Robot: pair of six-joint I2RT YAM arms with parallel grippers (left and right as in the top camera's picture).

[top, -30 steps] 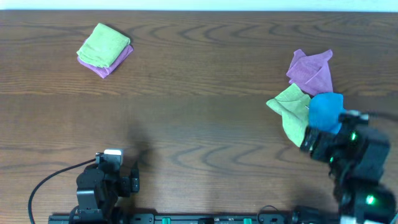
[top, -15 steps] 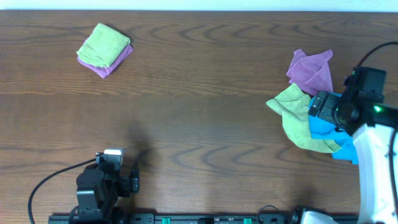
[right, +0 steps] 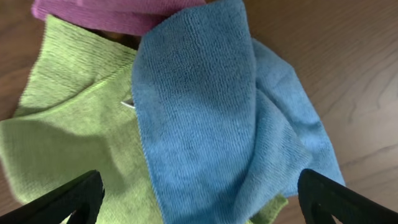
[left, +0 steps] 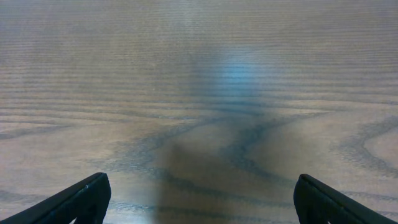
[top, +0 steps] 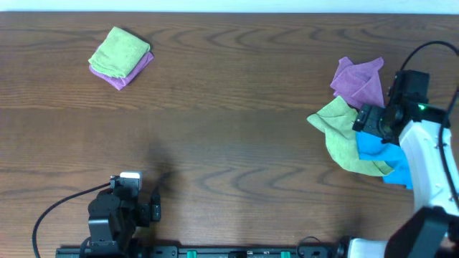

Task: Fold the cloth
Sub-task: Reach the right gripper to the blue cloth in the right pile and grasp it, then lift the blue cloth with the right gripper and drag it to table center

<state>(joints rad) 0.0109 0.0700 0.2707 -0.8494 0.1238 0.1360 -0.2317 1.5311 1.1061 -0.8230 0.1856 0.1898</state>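
The blue cloth (right: pixel 205 112) lies crumpled at the right side of the desk (top: pixel 229 122). It is draped partly over a lime-green cloth (top: pixel 336 129) and sits just below a purple cloth (top: pixel 358 79), whose edge it touches in the right wrist view. It lies in loose overlapping layers, not flat. A small white fleck at its left edge, against the green, may be its tag (right: pixel 127 104), though it is too small to be sure. The right tool (right: pixel 199 199) hangs just above the blue cloth with its fingers (right: pixel 62 199) spread wide, gripping nothing. The left tool (left: pixel 205 202) sits near the front left of the desk, its fingers likewise wide apart over the wood. At the far left, a folded green cloth (top: pixel 120 50) rests on a folded purple cloth (top: pixel 136 72).
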